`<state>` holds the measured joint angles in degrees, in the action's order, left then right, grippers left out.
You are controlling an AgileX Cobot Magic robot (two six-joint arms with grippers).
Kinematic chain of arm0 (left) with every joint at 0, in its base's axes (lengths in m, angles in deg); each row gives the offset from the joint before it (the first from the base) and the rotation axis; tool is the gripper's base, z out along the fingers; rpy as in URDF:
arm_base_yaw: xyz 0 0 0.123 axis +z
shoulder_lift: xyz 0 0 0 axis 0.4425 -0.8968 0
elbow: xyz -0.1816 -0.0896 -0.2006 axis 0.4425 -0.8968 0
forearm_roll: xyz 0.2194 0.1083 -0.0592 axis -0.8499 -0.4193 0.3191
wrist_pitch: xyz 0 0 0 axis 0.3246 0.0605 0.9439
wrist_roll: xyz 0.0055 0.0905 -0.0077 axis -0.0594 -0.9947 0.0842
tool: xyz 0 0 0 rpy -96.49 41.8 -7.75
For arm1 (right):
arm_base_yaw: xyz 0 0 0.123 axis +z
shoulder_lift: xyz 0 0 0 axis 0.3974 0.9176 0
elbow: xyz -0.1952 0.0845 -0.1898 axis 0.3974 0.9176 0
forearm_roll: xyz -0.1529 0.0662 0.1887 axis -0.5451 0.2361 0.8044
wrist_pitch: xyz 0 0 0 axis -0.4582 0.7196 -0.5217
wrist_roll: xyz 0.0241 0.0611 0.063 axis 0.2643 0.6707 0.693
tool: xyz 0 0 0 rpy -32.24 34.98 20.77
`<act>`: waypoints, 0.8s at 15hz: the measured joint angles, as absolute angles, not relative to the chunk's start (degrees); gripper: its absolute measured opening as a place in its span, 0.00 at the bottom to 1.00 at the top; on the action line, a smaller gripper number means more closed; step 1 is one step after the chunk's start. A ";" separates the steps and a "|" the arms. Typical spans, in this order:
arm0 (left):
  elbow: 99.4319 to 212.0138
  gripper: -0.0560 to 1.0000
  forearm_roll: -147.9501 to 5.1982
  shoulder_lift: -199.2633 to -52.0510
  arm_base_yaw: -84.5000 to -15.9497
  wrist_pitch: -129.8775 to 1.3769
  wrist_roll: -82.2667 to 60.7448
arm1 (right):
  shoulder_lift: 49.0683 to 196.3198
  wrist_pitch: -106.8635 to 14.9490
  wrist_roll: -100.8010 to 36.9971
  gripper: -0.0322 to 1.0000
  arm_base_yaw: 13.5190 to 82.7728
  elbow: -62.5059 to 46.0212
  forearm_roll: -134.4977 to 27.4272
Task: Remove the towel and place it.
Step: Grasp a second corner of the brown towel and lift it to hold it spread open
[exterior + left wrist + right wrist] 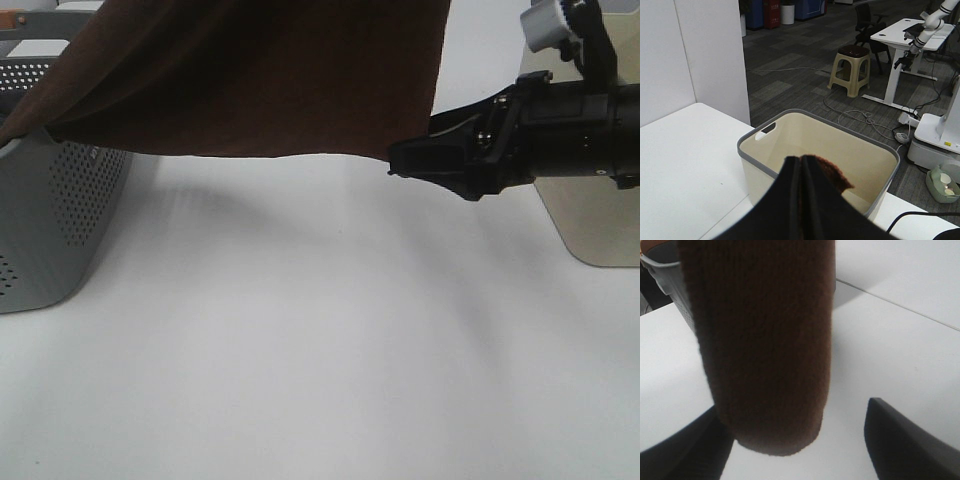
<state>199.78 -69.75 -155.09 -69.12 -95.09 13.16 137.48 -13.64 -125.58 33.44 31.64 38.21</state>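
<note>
The dark reddish-brown towel (250, 75) hangs spread across the top of the exterior view, its lower hem above the white table. My right gripper (397, 160) reaches in from the right at the towel's lower right corner. In the right wrist view the towel (765, 340) hangs down between the spread fingers (905, 440) of my right gripper (795, 442), which is open. My left gripper (801, 161) is shut on a bit of the towel (832, 175), held above a cream bin. The left gripper does not show in the exterior view.
A grey perforated basket (60, 210) stands at the table's left edge, partly under the towel. A beige bin (590, 220) stands at the right behind my right arm. The left wrist view shows a cream bin with a grey rim (765, 132), with the floor, a stool and desks beyond.
</note>
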 joint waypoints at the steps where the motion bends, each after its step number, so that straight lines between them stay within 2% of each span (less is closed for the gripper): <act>1: 199.78 0.05 -69.81 -155.09 -69.12 -95.09 13.16 | 137.48 -14.10 -125.58 0.69 34.70 31.18 38.21; 3: 199.78 0.05 -69.92 -155.09 -69.12 -94.97 13.16 | 137.48 -14.16 -125.24 0.65 35.33 31.07 38.21; 4: 199.78 0.05 -69.92 -155.09 -69.12 -94.69 13.16 | 137.48 -15.19 -122.94 0.48 35.39 31.07 38.21; 8: 199.78 0.05 -70.44 -155.09 -69.12 -94.00 13.16 | 137.48 -15.30 -118.99 0.10 35.39 31.01 38.21; 9: 199.78 0.05 -71.35 -155.09 -69.12 -94.00 13.16 | 137.48 -15.36 -116.07 0.04 35.39 30.49 38.15; 12: 199.78 0.05 -73.99 -155.26 -69.12 -94.92 13.16 | 137.48 -15.53 -103.69 0.03 35.39 28.09 38.04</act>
<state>199.78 -73.99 -155.26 -69.12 -94.92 13.16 137.48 -15.53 -103.69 35.39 28.09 38.04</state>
